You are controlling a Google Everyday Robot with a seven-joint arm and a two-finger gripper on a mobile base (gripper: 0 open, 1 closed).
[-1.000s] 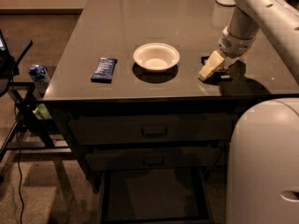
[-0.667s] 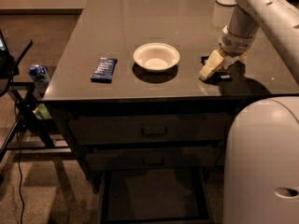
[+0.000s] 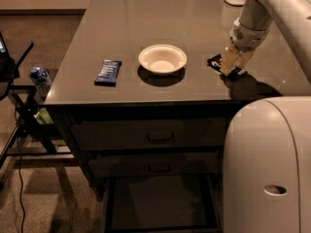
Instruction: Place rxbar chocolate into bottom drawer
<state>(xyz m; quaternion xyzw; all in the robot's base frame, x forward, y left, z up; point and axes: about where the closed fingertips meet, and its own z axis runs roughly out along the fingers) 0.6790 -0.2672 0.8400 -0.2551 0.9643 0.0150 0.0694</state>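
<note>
Black-wrapped, the rxbar chocolate is seen held in the gripper just above the grey countertop near the front right corner. It is partly covered by the gripper, which is clamped on it. A white bowl is set by the middle of the front edge, a blue-wrapped bar toward the front left corner. The bottom drawer is pulled out below the front edge. The lift is judged to be the step in hand. Next, the bar would have to be carried past the front edge and lowered into the drawer.
</note>
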